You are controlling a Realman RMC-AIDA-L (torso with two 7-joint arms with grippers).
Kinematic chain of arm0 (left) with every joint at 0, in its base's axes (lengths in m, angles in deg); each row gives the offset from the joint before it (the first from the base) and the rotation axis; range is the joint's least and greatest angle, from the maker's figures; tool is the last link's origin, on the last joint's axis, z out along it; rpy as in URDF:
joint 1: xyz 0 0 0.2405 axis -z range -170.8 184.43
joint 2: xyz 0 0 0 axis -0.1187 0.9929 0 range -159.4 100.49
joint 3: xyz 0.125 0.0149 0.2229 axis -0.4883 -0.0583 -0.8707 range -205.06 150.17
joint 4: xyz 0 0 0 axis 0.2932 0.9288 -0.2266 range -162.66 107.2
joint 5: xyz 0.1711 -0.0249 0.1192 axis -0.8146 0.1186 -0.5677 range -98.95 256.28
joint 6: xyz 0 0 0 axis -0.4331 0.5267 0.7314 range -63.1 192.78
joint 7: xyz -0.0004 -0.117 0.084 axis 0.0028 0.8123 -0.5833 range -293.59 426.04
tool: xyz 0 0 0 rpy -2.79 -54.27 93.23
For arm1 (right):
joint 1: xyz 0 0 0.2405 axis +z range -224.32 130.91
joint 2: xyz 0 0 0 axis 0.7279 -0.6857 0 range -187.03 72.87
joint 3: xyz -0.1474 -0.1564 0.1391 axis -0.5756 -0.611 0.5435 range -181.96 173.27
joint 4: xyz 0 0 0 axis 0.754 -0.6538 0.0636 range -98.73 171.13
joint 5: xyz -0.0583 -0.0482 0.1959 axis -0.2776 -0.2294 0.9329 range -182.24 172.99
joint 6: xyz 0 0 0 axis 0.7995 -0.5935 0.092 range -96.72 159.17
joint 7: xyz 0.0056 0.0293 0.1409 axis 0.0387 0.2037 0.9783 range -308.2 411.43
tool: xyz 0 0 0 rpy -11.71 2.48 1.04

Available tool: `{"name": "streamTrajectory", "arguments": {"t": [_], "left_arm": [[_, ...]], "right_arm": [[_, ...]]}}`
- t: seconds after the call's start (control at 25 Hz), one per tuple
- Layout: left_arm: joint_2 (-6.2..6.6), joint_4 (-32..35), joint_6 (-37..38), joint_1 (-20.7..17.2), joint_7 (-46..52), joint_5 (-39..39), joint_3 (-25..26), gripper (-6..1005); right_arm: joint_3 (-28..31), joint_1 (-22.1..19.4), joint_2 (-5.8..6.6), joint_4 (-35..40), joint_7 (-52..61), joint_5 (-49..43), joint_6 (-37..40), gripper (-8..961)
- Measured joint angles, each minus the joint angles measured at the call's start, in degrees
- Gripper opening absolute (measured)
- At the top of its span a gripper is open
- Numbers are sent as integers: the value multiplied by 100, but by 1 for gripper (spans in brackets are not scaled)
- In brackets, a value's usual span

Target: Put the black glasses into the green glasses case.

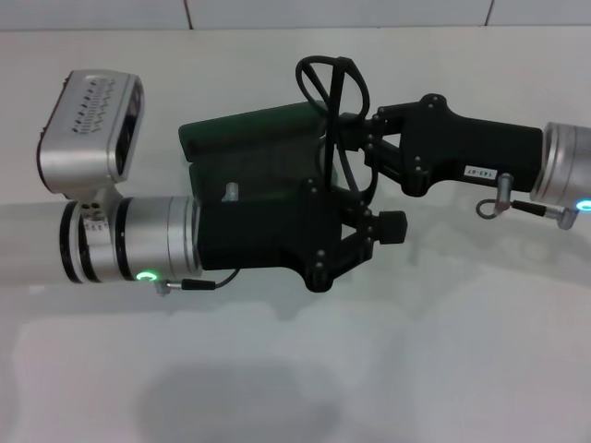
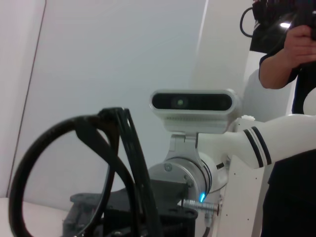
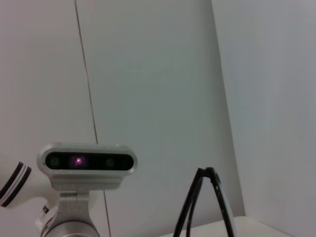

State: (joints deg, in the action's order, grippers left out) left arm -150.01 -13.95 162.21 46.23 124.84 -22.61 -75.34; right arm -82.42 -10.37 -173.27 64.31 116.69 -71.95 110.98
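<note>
We judge the step in hand to be the carry: the black glasses (image 1: 334,92) are off the desk (image 1: 388,369) and held above the green glasses case (image 1: 249,138), not yet lowered into it.

Right gripper (image 1: 355,129): it reaches in from the right side of the head view. Its fingers are closed on the black glasses, gripping them near the frame. One oval lens rim stands up above the fingers, and the other curves down below them. In the right wrist view the folded temples (image 3: 205,207) rise upright just ahead of the camera.

Left gripper (image 1: 374,231): it reaches in from the left, directly in front of the case. Its fingers are closed and hold nothing. The closed fingertips point toward the right arm, just below the hanging rim. In the left wrist view the lens rim (image 2: 64,173) fills the near field, so the glasses sit close ahead of these fingers.

Case: it lies open on the desk beneath and behind both sets of fingers. The left gripper body hides much of it, so we cannot tell how much of the tray is free.

Next move, as we judge it: we turn the frame flat, align its long axis with the tray and lower it. The left gripper likely needs to clear the opening or steady the case.
</note>
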Motion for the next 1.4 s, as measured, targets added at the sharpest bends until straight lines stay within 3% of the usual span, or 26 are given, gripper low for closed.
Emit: {"name": "streamTrajectory", "arguments": {"t": [1.4], "left_arm": [[-3, 1, 5, 128, 41, 22, -7, -3]], "right_arm": [[-206, 84, 6, 25, -153, 41, 256, 118]]}}
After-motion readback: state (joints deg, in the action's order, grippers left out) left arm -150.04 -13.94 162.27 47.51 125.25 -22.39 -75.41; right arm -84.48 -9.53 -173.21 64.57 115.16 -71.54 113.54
